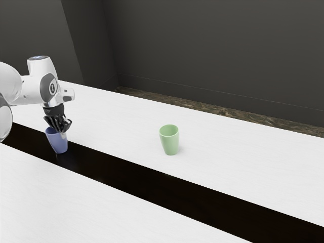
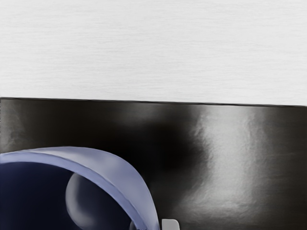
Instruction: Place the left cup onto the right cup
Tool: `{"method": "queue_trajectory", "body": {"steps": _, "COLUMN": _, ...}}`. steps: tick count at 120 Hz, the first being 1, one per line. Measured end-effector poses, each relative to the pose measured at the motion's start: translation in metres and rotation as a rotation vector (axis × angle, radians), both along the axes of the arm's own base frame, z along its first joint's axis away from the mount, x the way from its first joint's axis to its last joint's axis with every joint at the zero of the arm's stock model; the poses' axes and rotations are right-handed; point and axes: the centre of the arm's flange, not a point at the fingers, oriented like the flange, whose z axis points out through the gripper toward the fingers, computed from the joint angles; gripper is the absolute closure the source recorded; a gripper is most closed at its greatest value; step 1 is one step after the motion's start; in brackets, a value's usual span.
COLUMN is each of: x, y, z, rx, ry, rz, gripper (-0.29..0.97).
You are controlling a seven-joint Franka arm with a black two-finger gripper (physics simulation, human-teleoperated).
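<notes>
My claw (image 1: 59, 126) is down at the blue cup (image 1: 57, 143), at the exterior view's left, clenched on its rim. One finger is inside the cup and the other outside, with the wall pinched between them. In the wrist view that wall (image 2: 110, 167) curves right under my hand, and the pale tip of the outer finger (image 2: 170, 224) sits just beside it. The inside of the cup looks dark, with a faint round glint on it.

The blue cup sits over the glossy black band (image 1: 152, 182) that runs across the white surface (image 1: 228, 147). It leans a little, its mouth tipped toward the exterior view's left. I cannot tell whether its base touches the band or hangs just above it.

The green cup (image 1: 169, 140) stands upright on the white part of the surface, just beyond the band's far edge. It is well apart from the blue cup, toward the exterior view's right, with its mouth open upward.

My arm (image 1: 35, 86) comes in from the exterior view's left and bends down to the claw.
</notes>
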Motion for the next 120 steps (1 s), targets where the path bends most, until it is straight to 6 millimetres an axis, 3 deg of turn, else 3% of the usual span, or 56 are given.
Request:
{"method": "queue_trajectory", "body": {"steps": 34, "x": 0.0, "y": 0.0, "z": 0.006, "rx": 0.002, "ry": -0.007, "rz": 0.003, "gripper": 0.78}}
{"method": "queue_trajectory", "body": {"steps": 64, "x": 0.001, "y": -0.013, "z": 0.047, "rx": -0.007, "ry": -0.051, "rz": -0.017, "gripper": 0.79}}
{"method": "queue_trajectory", "body": {"steps": 102, "x": 0.014, "y": -0.08, "z": 0.104, "rx": -0.032, "ry": -0.088, "rz": -0.128, "gripper": 0.79}}
{"method": "queue_trajectory", "body": {"steps": 120, "x": 0.02, "y": -0.115, "z": 0.118, "rx": -0.043, "ry": -0.088, "rz": -0.183, "gripper": 0.79}}
